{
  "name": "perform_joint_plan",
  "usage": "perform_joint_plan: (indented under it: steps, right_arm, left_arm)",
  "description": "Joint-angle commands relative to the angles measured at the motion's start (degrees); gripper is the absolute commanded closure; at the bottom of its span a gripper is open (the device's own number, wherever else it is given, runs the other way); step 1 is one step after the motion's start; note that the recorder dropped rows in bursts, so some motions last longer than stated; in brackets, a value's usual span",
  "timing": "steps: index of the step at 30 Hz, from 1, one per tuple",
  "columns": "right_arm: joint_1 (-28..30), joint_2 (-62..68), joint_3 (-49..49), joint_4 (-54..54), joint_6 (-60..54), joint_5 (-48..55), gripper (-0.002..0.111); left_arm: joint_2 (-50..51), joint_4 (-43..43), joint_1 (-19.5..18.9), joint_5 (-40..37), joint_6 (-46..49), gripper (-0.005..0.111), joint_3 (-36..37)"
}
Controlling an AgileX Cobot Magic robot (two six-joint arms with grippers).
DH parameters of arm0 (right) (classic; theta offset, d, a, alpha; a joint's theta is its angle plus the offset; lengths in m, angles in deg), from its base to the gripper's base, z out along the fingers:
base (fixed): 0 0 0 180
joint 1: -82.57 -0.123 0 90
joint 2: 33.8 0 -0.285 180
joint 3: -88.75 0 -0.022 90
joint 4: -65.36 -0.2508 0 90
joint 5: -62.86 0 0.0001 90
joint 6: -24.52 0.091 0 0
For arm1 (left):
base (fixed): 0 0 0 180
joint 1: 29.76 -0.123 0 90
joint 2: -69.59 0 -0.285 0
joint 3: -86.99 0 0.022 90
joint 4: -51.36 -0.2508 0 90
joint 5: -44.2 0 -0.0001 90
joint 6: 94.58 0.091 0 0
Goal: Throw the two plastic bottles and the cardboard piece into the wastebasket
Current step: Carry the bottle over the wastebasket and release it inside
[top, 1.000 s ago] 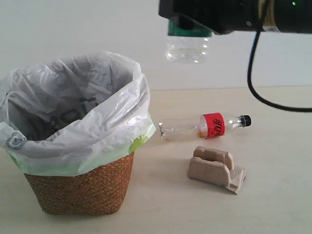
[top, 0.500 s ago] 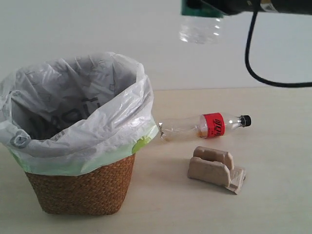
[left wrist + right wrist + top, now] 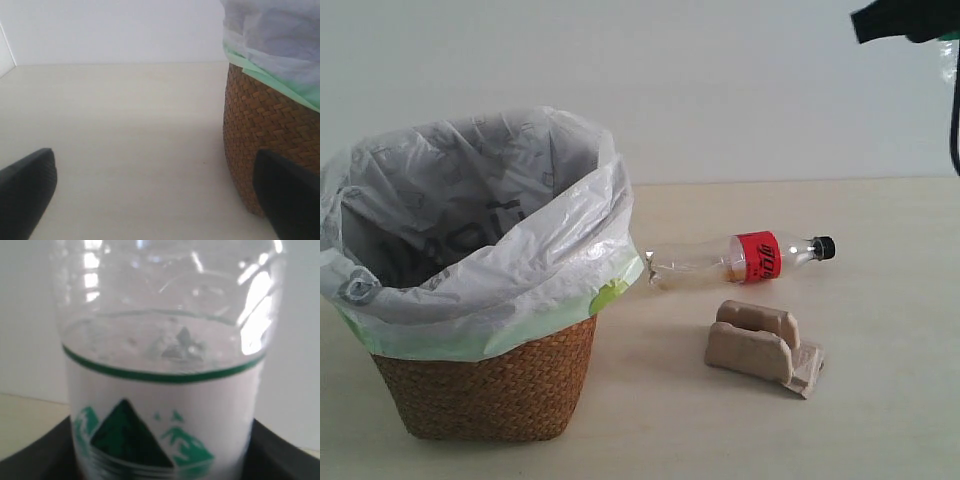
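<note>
Right wrist view: the right gripper (image 3: 162, 460) clasps the green-label bottle (image 3: 165, 390), jaws wide around it; exterior view puts them at the frame's upper right; red-label bottle (image 3: 740, 258) lies mid-frame, cardboard piece (image 3: 760, 350) below it, wastebasket (image 3: 490, 385) lower left; left gripper (image 3: 150, 200) gapes empty near the wastebasket.

The wicker wastebasket (image 3: 485, 385), lined with a white bag, is standing upright at the near left. The red-label bottle (image 3: 740, 258) is lying on its side just right of it, black cap pointing right. The beige cardboard piece (image 3: 760, 348) is sitting nearer, ridges up. The green-label bottle (image 3: 165, 390) is hanging high at the right.
</note>
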State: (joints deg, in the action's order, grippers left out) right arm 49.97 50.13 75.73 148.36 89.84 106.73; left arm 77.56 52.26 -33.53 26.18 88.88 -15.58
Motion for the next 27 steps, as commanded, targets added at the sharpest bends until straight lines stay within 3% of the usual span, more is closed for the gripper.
perform_joint_plan:
  steps: [1,3,5,11,16,21,27]
  right_arm:
    - [0.08,0.93,-0.10,-9.53,3.18,-27.30,0.108]
    - [0.08,2.27,0.00,-9.68,8.41,-41.04,0.108]
    - [0.08,3.83,1.05,-9.68,13.31,-47.83,0.108]
    - [0.08,6.84,2.37,-10.31,17.19,-55.57,0.108]
    - [0.08,6.48,2.37,-10.31,16.79,-44.77,0.108]
    - [0.08,6.35,2.37,-10.44,7.70,-28.05,0.108]
    - [0.08,6.35,2.37,-10.51,-1.20,-15.46,0.108]
  left_arm:
    - [-0.18,0.12,0.37,0.43,-0.50,-0.001,-0.21]
    - [-0.18,0.12,0.37,0.43,-0.50,-0.001,-0.21]
    - [-0.18,0.12,0.37,0.43,-0.50,-0.001,-0.21]
    - [-0.18,0.12,0.37,0.43,-0.50,-0.001,-0.21]
    - [-0.18,0.12,0.37,0.43,-0.50,-0.001,-0.21]
    - [-0.18,0.12,0.37,0.43,-0.50,-0.001,-0.21]
    - [-0.18,0.12,0.37,0.43,-0.50,-0.001,-0.21]
